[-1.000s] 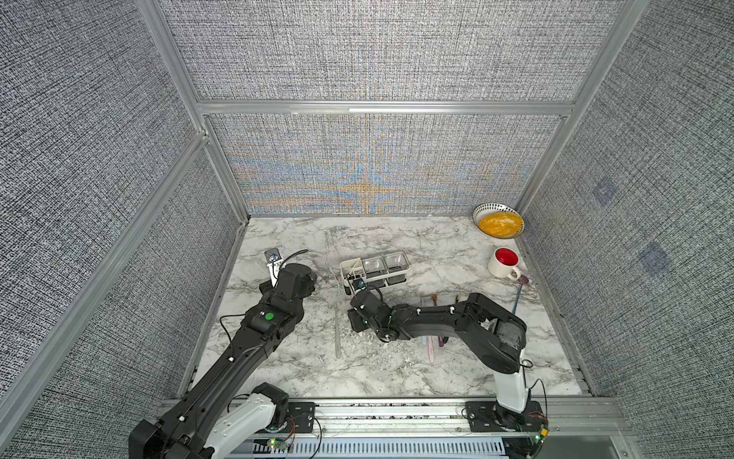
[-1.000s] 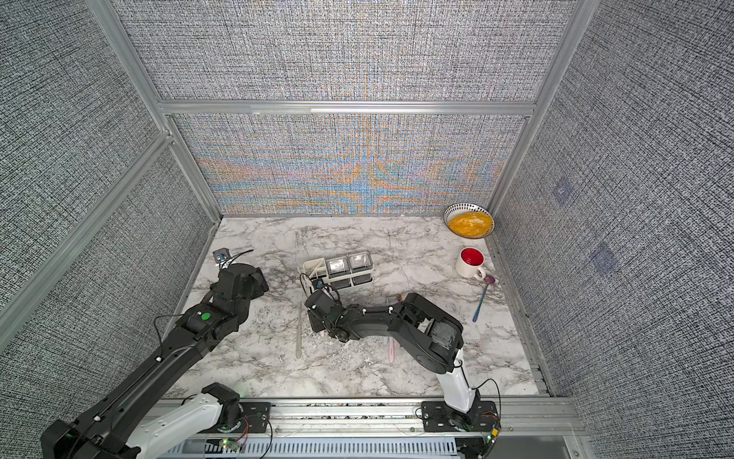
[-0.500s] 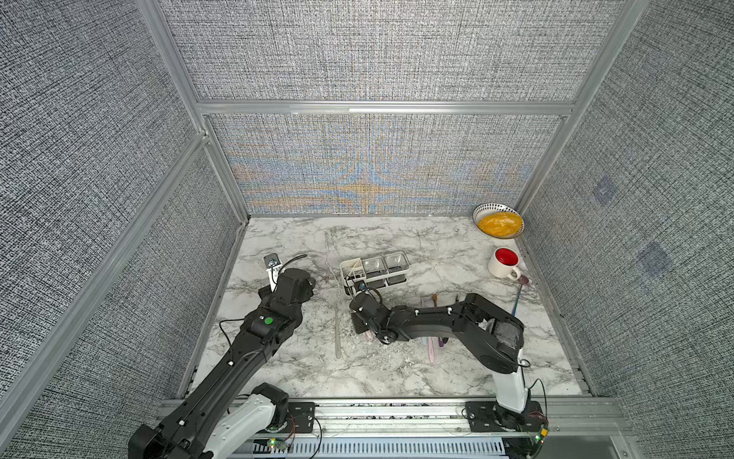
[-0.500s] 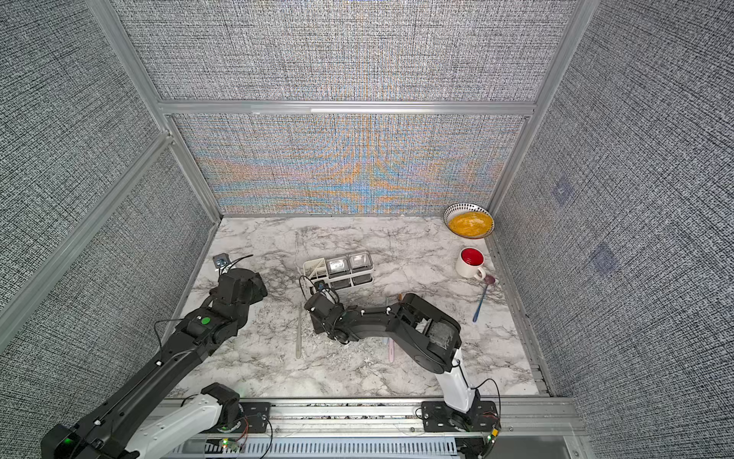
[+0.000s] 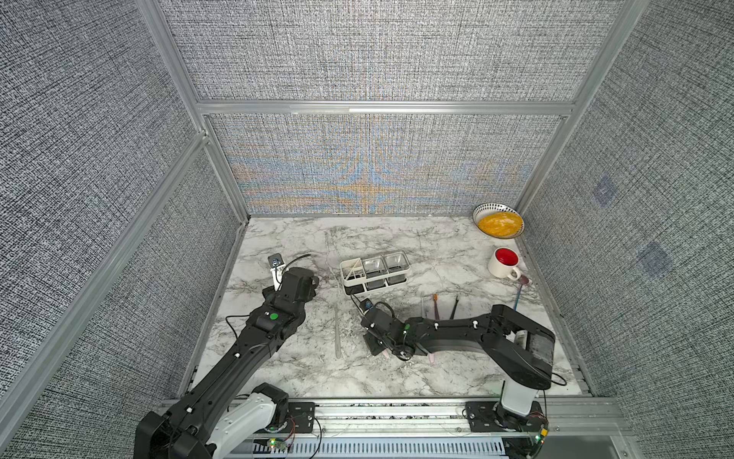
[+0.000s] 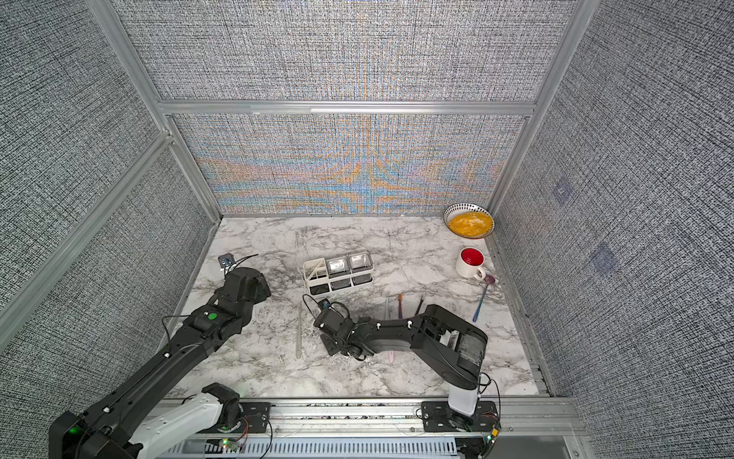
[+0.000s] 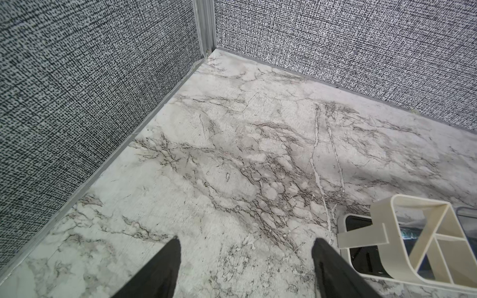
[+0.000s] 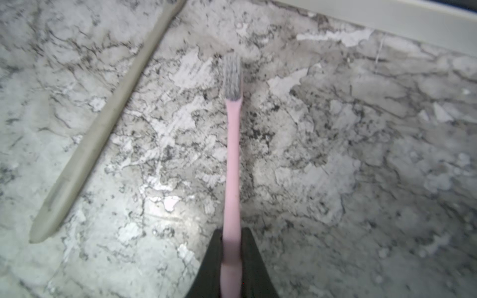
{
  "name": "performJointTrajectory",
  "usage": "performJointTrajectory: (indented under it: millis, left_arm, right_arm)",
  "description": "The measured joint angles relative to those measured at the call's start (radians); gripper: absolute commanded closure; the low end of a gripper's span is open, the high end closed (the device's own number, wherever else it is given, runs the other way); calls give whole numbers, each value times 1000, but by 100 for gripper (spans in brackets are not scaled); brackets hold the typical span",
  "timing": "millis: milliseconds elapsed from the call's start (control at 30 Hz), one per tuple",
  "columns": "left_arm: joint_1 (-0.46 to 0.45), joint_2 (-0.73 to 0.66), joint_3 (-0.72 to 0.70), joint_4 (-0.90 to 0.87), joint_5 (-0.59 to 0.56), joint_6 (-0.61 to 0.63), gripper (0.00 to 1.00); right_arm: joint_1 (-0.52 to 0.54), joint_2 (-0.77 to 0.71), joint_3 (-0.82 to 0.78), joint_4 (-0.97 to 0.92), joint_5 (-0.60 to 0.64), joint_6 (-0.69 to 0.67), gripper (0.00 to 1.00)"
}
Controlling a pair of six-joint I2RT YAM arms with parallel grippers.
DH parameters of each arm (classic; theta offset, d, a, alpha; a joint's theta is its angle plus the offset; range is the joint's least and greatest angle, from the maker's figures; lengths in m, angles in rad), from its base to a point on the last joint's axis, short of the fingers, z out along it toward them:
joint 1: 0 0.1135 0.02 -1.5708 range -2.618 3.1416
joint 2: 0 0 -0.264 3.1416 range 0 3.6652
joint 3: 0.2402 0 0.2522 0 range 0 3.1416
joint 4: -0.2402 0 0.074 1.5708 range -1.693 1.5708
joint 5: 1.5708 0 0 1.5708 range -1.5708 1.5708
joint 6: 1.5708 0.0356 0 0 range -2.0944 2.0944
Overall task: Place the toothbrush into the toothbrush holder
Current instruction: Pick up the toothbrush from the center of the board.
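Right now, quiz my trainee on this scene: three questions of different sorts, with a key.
1. True or false: the right gripper is shut on the pink toothbrush.
2. How many toothbrushes can be seen in the toothbrush holder? A) two B) one C) none
3. Fill in: the left gripper, holding nothing, is ____.
Key: 1 true; 2 C; 3 open.
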Motion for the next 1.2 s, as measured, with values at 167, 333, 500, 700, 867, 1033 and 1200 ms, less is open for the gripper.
performJointTrajectory:
  millis: [167, 333, 500, 700, 867, 1033, 1200]
  left_arm:
    - [0, 10, 1, 3, 4, -3, 18]
    - [0, 10, 2, 3, 4, -3, 18]
    - [0, 5, 2, 3, 3, -3, 18]
    - [0, -2, -1, 4, 3, -3, 18]
    - [0, 5, -2, 4, 3, -3, 18]
    - [0, 9, 0, 4, 3, -3, 18]
    - [0, 16, 4, 4, 3, -3, 18]
  right_arm:
    - [11, 41, 29, 19, 30, -29, 42]
    - [19, 96, 111, -11, 63, -44, 35]
    - [23, 125, 160, -45, 72, -51, 36]
    - [27, 126, 147, -29, 73, -51, 46]
    - [30, 117, 121, -4, 81, -48, 47]
    - [26, 76, 72, 1, 84, -60, 48]
    - [24, 73, 75, -7, 51, -96, 64]
